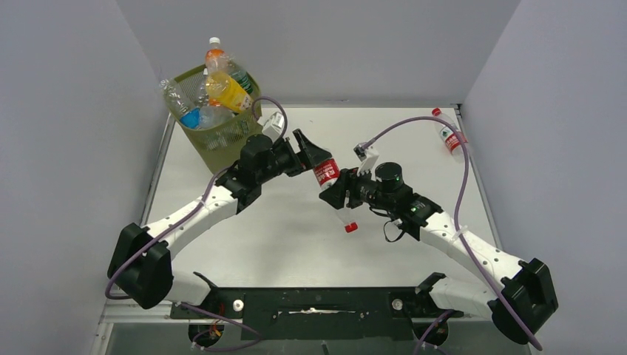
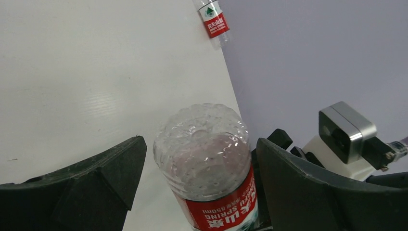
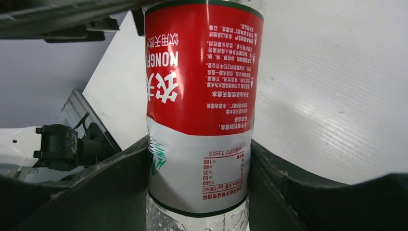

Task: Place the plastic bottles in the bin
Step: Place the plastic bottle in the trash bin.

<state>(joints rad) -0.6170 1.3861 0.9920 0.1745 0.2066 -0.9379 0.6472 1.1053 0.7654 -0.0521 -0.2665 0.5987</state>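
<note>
At the far left corner of the white table (image 1: 296,244) stands the olive-green bin (image 1: 214,137). It is filled above its rim: an orange and yellow bottle (image 1: 222,83) sticks out at the top, a clear bottle (image 1: 174,96) leans over the left edge, and more clear ones lie between them. Just to the right of the bin, close to its wall, is the wrist of the left arm, which lies between the bin and the middle of the table. The left gripper (image 1: 307,151) has its jaws wide apart around the round bottom of a red-label bottle (image 1: 326,174). In the left wrist view one finger (image 2: 96,178) is apart from the plastic and the other is just beside it, so it does not clamp. This bottle is slanted between the two grippers, with its red cap (image 1: 351,227) toward the near side; I cannot tell if the cap touches the table. The right gripper (image 1: 336,191) holds it, with both fingers (image 3: 120,187) pressing on the labelled body from two sides. Far to the right, a second red-label bottle (image 1: 449,136) lies on the table beside the grey right wall (image 1: 562,111), well apart from both arms.
</note>
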